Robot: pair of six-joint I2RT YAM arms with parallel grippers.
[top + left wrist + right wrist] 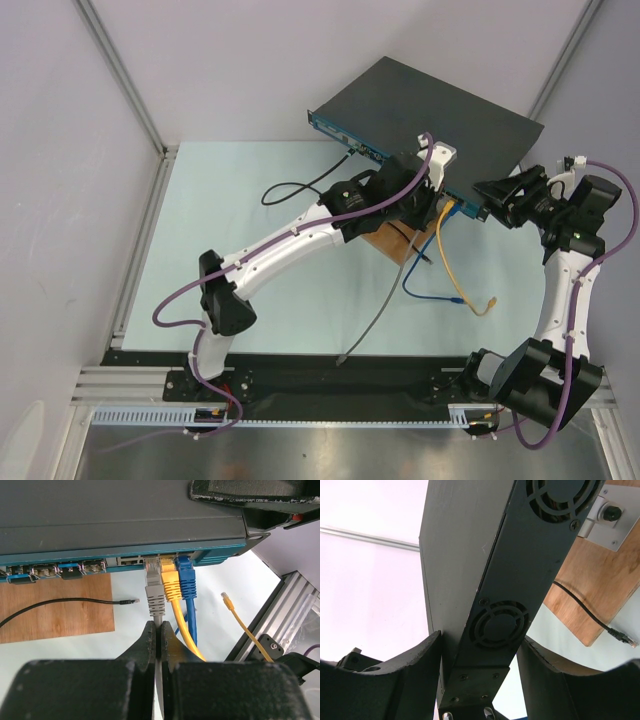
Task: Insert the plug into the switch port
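Step in hand: seating the plug, by my reading. It is at the port, but the final push may not be done.
Switch [440,105]: is held up well above the far side of the table [230,220], skewed, with its teal front face [65,560] turned toward the arms.
Grey plug [153,577]: in a port near the right end of the socket row, just left of the yellow plug [170,580] and the blue plug [186,577]. More of its clear head shows than on its neighbours, so it looks only partly home. I cannot tell whether the latch has caught.
Left gripper [157,630]: jaws pinched together on the grey cable [385,300] just behind the plug's boot, in line with the port.
Right gripper [480,647]: straddles the switch's vented end, one finger against the top face and one against the underside. It looks clamped on to brace the box.
Nearby: wooden board [55,607] under the front edge; a loose black cable [60,601] lies across it with its end unplugged.
Next move calls for: a short, straight push along the port axis with no sideways twist, since the grip is on soft cable that could buckle. The right arm should hold the box firm against that push. Crowding the yellow plug is the risk.
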